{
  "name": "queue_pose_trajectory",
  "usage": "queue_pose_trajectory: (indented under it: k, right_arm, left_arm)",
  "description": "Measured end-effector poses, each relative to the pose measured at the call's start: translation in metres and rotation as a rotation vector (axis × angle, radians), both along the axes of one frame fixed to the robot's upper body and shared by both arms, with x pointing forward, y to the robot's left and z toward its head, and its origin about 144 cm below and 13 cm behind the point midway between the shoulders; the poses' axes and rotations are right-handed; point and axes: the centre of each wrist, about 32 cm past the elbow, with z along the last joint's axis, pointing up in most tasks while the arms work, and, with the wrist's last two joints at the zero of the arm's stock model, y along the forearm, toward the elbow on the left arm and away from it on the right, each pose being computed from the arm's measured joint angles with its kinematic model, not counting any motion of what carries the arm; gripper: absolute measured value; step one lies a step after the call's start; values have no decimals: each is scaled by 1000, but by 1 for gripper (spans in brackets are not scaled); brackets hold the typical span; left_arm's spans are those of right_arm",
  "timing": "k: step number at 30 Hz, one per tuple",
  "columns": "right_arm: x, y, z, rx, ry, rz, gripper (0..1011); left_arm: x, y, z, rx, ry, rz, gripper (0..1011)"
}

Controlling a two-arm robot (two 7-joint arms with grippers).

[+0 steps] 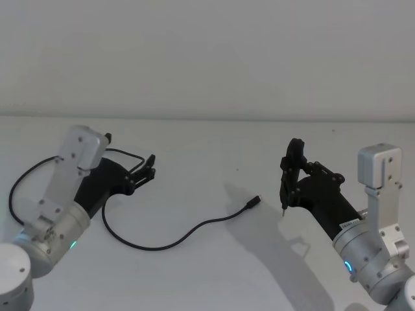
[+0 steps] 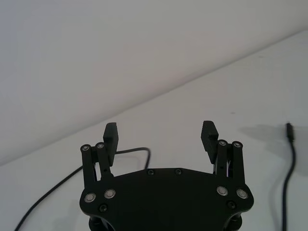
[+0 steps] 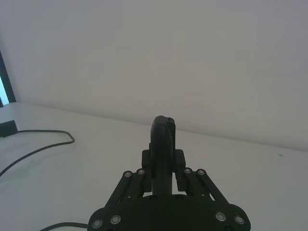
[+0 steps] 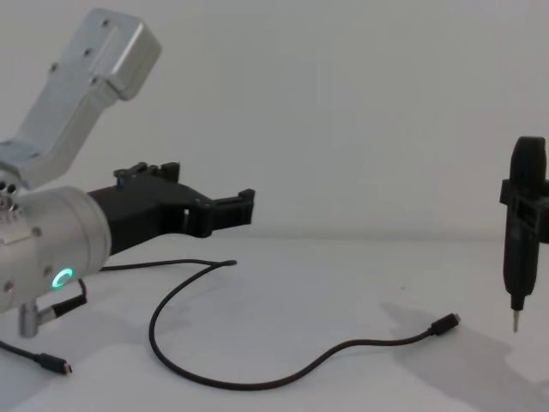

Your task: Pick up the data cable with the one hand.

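The data cable [image 1: 194,229] lies on the white table in a long curve, its plug [image 1: 255,201] pointing toward the right arm. The same cable [image 4: 283,378] ends in the plug [image 4: 446,324] in the chest view. My left gripper [image 1: 151,167] hovers open and empty above a bend of that cable near the table's left. From the left wrist, the left gripper [image 2: 161,132] is spread wide, the plug end [image 2: 288,129] off to one side. My right gripper [image 1: 293,178] is shut on a slim black tool [image 4: 521,232] with a metal tip, held upright just beyond the plug.
The other end of the data cable, a small loose plug [image 4: 57,366], lies under the left arm. The white table [image 1: 214,155] stretches open between the arms, with a plain wall behind.
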Motion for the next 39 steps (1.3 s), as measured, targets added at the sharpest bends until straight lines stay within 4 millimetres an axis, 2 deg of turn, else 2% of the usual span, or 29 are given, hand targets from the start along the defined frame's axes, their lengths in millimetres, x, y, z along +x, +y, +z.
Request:
queue_pose_trajectory:
  k: [14, 24, 39]
  right_arm:
    - [0, 0, 0, 0, 0, 0, 274]
    - [0, 0, 0, 0, 0, 0, 274]
    - [0, 0, 0, 0, 0, 0, 274]
  left_arm:
    - [15, -4, 21, 37, 113, -173, 1004]
    - [33, 0, 39, 100, 230, -330, 1005]
    - [56, 4, 51, 183, 399, -457, 1004]
